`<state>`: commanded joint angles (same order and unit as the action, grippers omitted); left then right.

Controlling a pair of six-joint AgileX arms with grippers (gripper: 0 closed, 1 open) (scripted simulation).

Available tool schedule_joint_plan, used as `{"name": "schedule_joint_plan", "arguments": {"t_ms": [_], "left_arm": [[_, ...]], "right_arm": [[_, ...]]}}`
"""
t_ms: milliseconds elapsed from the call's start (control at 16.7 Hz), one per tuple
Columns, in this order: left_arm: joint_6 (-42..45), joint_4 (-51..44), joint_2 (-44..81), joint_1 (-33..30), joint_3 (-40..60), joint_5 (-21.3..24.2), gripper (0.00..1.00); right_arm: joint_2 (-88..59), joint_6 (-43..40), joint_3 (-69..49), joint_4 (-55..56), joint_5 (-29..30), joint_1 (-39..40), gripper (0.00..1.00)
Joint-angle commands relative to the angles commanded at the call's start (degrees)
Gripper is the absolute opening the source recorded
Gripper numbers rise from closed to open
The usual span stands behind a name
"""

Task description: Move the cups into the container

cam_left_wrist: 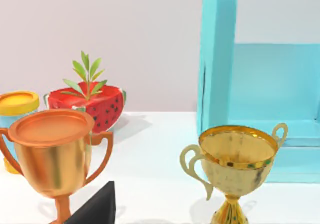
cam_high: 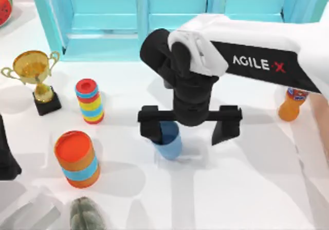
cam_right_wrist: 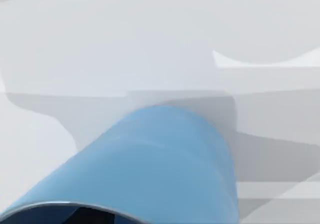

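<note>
A solid blue cup (cam_high: 169, 139) stands upright near the table's middle; the right wrist view has its blue wall (cam_right_wrist: 160, 164) close up. My right gripper (cam_high: 188, 128) hangs directly over it and is open wide. Its left finger (cam_high: 150, 127) overlaps the cup's left rim, and its right finger (cam_high: 226, 127) stands well off to the cup's right. A pale peach strip at the table's right edge looks like the container wall (cam_high: 322, 122), cut off by the picture. My left arm (cam_high: 6, 155) is parked at the left edge; one dark fingertip (cam_left_wrist: 97, 206) shows in its wrist view.
A turquoise cabinet (cam_high: 169, 19) runs along the back. At the left stand a gold trophy (cam_high: 36, 73) and two striped cylinders with red tops (cam_high: 90, 100) (cam_high: 77, 158). An orange bottle (cam_high: 292, 105) stands at the right, and a grey-green object (cam_high: 87, 217) lies at the front.
</note>
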<state>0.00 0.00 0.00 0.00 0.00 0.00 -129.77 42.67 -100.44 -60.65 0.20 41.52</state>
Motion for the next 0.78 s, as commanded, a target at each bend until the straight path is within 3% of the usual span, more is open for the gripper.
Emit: {"name": "schedule_joint_plan", "arguments": {"t_ms": [120,780], "left_arm": [[0.0,0.0,0.0,0.0,0.0,0.0,1.0],[0.0,0.0,0.0,0.0,0.0,0.0,1.0]], "right_arm": [[0.0,0.0,0.0,0.0,0.0,0.0,1.0],[0.0,0.0,0.0,0.0,0.0,0.0,0.17]]}}
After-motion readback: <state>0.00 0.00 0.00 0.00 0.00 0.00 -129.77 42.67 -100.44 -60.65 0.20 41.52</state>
